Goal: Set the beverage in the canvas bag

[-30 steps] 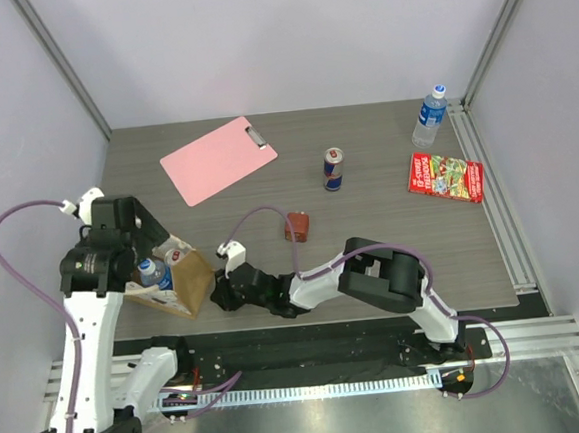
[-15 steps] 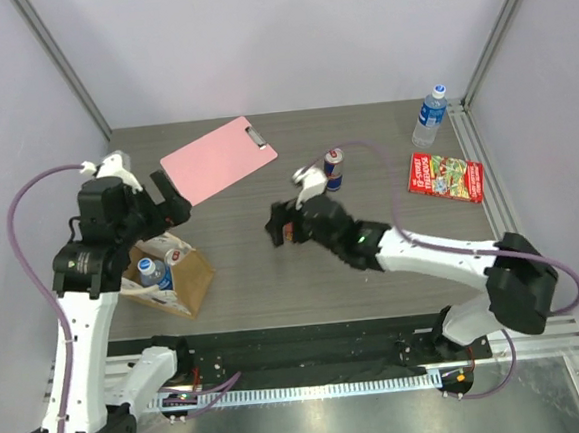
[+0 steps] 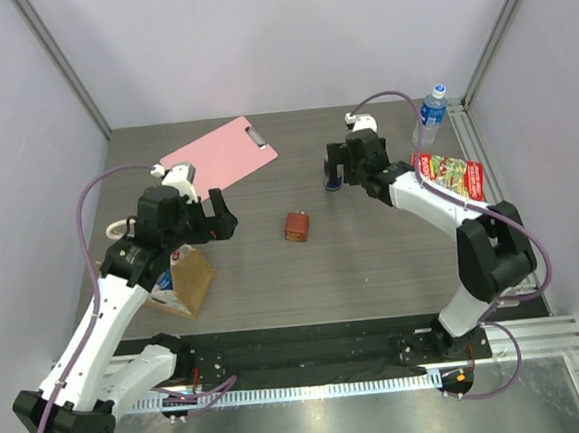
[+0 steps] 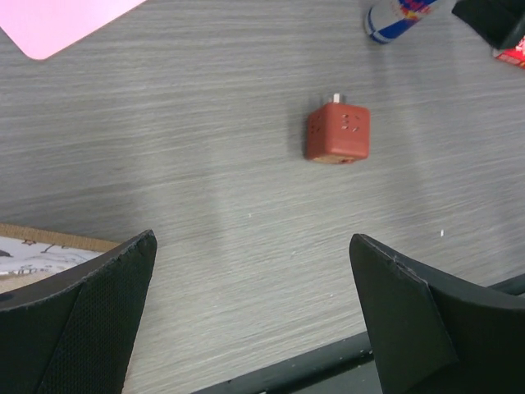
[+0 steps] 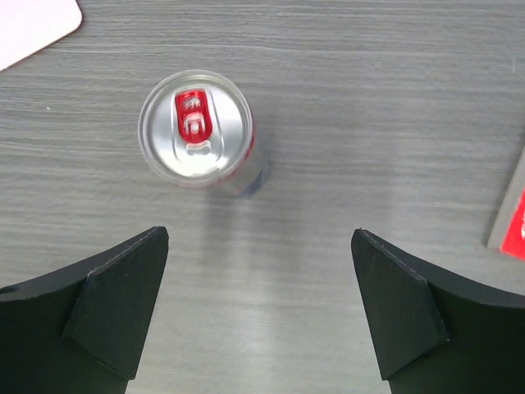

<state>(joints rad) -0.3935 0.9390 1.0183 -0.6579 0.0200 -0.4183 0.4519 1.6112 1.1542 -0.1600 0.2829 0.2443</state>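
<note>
Plainly the next move turns on how the can (image 5: 195,125) sits against the right gripper (image 5: 258,238). The can stands upright on the table (image 5: 344,98), its long axis vertical, so the right wrist view looks nearly straight down on its silver lid and red tab. It lies ahead of the open fingers and to the left of the line midway between them, not yet inside the gap. Both jaws are spread wide with nothing between them but bare wood grain. The right arm is by far the nearer one: it reaches out long toward the far side of the table, wrist bent so the gripper points at a slant just beside the can. To take the can, it would likely need to shift forward and leftward before descending. The canvas bag (image 3: 190,276) sits well apart, near the front left edge, partly under the left arm. The left gripper (image 4: 253,242) hangs above the table by the bag, jaws also wide apart and holding nothing, facing the small reddish-brown box (image 4: 337,135) in the middle. A water bottle (image 3: 429,115) stands at the far right corner.
</note>
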